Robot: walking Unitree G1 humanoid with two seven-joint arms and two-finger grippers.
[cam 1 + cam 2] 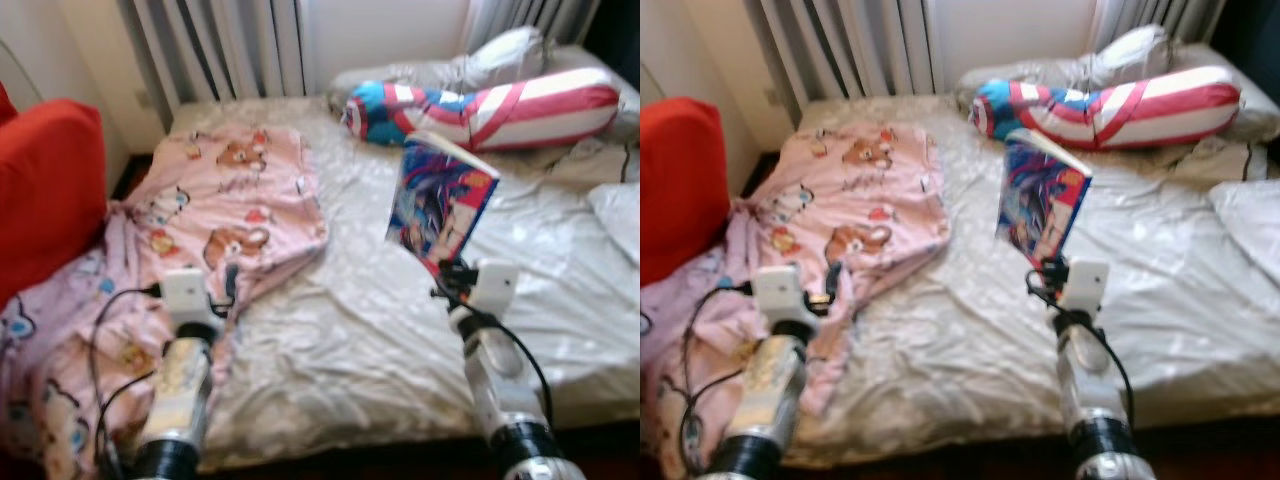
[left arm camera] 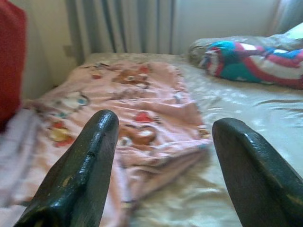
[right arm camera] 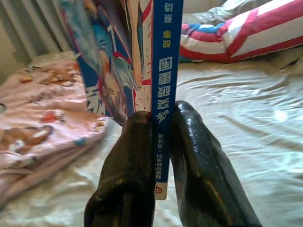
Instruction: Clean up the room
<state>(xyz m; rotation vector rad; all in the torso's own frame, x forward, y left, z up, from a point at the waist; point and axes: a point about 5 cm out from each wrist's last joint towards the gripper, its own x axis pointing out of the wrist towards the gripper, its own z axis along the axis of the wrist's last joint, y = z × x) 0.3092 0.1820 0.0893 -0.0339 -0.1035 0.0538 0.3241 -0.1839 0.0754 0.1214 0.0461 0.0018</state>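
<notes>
Head views: the right claw (image 1: 447,272) holds a book (image 1: 438,201) up above the bed (image 1: 380,330), the cover tilted and bright blue. The left claw (image 1: 229,283) hangs over a pink blanket (image 1: 235,195) spread on the bed's left side. A striped bolster (image 1: 500,108) lies by the head end, a red cushion (image 1: 45,185) sits off to the left.
Left wrist view: the claw's black fingers (image 2: 80,175) stand spread wide, nothing between them, pink blanket beyond.
Right wrist view: both fingers (image 3: 130,165) pinch the book's blue spine (image 3: 164,94) near its lower end; the book stands upright, clear of the sheet.
</notes>
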